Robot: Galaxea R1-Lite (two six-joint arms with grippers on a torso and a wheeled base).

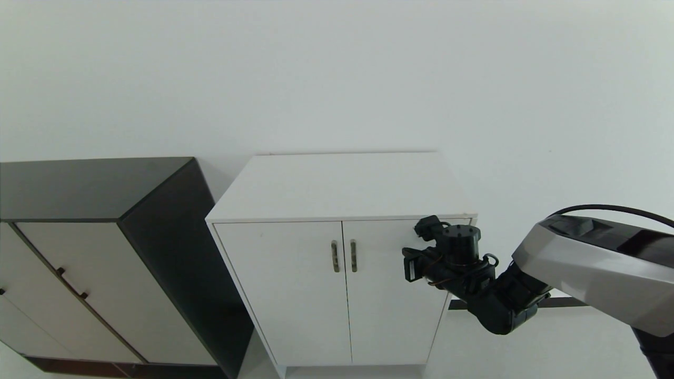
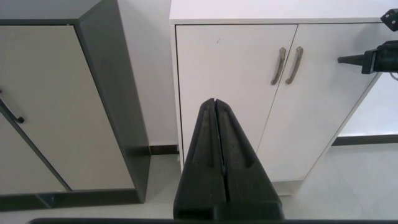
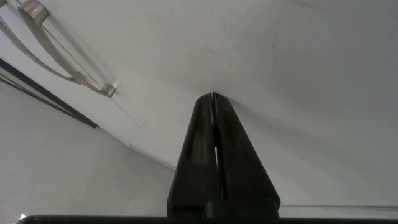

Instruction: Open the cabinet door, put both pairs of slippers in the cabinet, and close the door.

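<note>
Head view, entry one: white cabinet (image 1: 337,187), set against a pale wall (image 1: 337,68), with both doors shut and the interior closed off behind them. The right claw (image 1: 406,267) is held before the right door (image 1: 387,321), high on the panel and just under the cabinet's top edge. Its fingers are pressed together and nothing is gripped. In the right wrist view the closed tips are seen close up to the door face; whether they touch it cannot be told. Entry two: paired metal handles (image 1: 344,256), mounted upright on either side of the centre seam. They are level with the right claw, to its left and apart from its tips. The left door (image 1: 284,295) lies beyond the handles, farther from that claw. Entry three: left claw (image 2: 214,102), also fully closed and empty, held well back from the cabinet and facing the left door, with the handles off to its right. Entry four: dark cabinet (image 1: 158,237) with pale doors (image 1: 68,310) and a small dark pull (image 1: 71,282). It stands just beside the white cabinet on the side away from the right claw, with a narrow gap between the two. Entry five: dark skirting strip (image 1: 571,302), running along the wall foot behind the right arm. Entry six: pale floor (image 2: 348,180), seen beneath both cabinets.
</note>
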